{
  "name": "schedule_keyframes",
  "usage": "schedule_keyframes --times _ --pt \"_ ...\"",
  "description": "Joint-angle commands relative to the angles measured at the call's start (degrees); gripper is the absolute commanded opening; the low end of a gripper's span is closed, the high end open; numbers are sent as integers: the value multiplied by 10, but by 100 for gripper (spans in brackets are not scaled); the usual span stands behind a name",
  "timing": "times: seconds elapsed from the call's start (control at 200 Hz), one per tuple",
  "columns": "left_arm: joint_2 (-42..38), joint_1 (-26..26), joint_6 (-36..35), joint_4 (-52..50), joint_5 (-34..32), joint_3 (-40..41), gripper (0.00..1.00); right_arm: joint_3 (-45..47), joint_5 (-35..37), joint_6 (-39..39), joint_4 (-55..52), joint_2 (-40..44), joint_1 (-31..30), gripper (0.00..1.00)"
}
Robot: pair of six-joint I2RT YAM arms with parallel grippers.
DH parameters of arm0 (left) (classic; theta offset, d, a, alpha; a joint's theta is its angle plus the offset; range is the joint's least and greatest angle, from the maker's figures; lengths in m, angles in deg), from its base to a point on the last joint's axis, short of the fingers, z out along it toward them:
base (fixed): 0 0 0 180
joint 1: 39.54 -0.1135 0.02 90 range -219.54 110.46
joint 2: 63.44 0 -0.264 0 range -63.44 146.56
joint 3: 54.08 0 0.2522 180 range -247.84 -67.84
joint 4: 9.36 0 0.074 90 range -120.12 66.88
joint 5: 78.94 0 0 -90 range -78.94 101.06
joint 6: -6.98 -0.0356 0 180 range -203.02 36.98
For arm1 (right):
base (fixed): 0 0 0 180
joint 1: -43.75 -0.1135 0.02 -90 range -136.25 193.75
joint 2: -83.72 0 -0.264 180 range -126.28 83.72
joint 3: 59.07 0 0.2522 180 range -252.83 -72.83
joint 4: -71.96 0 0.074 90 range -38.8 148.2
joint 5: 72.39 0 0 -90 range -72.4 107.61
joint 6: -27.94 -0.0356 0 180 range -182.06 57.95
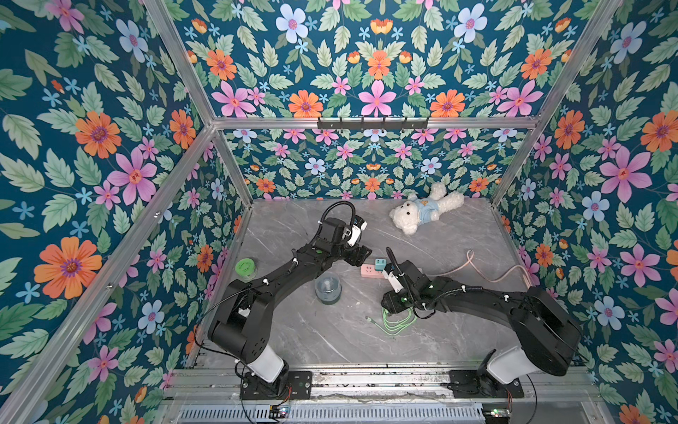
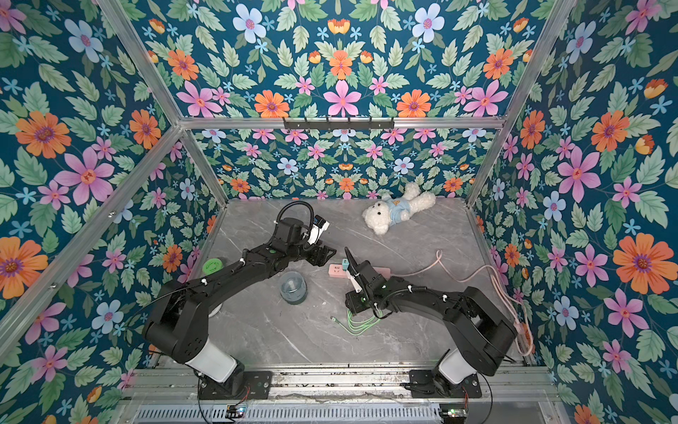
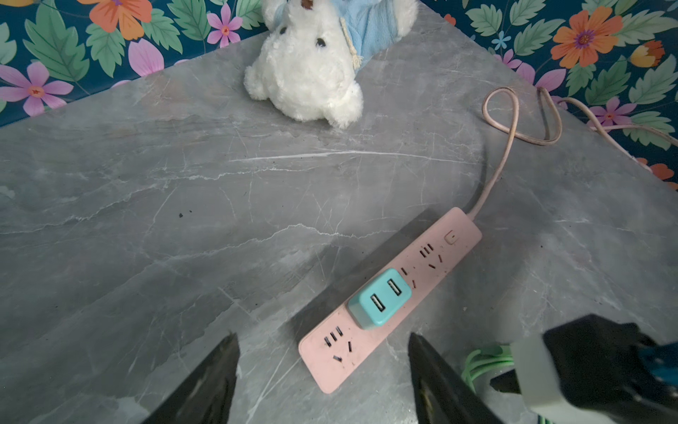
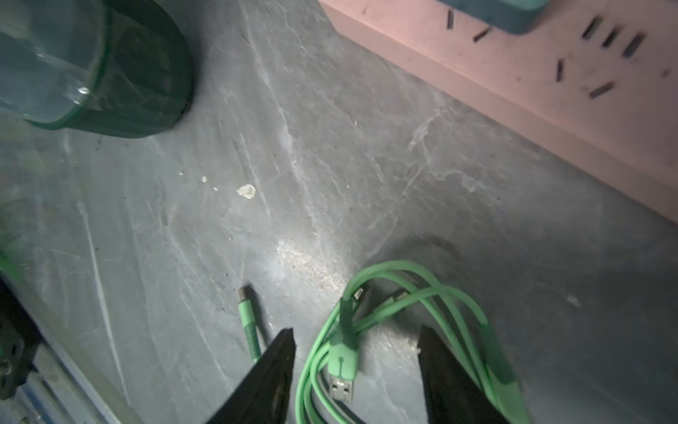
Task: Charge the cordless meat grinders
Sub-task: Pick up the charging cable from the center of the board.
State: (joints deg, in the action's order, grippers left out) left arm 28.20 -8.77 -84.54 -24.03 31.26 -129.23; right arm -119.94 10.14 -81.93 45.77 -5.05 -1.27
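So the meat grinder [image 1: 327, 288] is sitting upright on the grey worktop [image 1: 330, 337], roughly mid-worktop between the two arms, just beside the left arm's forearm. Teal-green base down, clear dome up, so its long axis runs straight up and down. It's round, so I can't tell any sideways facing. Nothing is touching it.

The right pincer [image 4: 355, 330] is over toward the robot's right of the grinder, low over the bundled green cable [image 4: 343, 358]. Its jaws stand apart, with the cable's USB plug and a few loops lying between them. Whether a finger is actually touching the cable I can't tell. It isn't clamped on anything.

The left pincer [image 3: 322, 336] is on the far side of the grinder, hanging over the near end of the pink power strip [image 3: 458, 249]. Jaws wide apart, nothing in them. A teal adapter [image 3: 379, 297] is plugged into the strip's middle.

Further out: a green-lidded jar [image 1: 245, 267] by the left wall and a white teddy bear [image 1: 425, 211] at the back.
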Motion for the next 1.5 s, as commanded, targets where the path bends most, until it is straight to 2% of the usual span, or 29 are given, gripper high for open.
schedule_keyframes --times 0.0,0.355,0.565,0.675,0.935,1.26,1.385,1.495 --pt "-3 0 13 24 -11 5 74 -19 29 -22 -45 -16 -14 52" --pt "-14 -1 13 41 -34 21 74 -44 29 -35 -73 -56 -24 40" --pt "-9 -12 25 51 -32 24 74 -45 19 -44 -77 -80 -24 26" --pt "-7 -15 29 60 -22 27 74 -33 28 -48 -70 -68 -21 23" --pt "-5 -16 27 49 -11 21 74 14 -35 -58 -13 26 30 19" --pt "6 -15 32 4 34 -8 74 36 -107 -59 30 79 78 18" --pt "9 -10 33 -23 41 -20 72 43 -127 -32 57 92 83 18" --pt "9 -6 35 -44 73 -29 71 50 -138 -1 84 102 84 18"
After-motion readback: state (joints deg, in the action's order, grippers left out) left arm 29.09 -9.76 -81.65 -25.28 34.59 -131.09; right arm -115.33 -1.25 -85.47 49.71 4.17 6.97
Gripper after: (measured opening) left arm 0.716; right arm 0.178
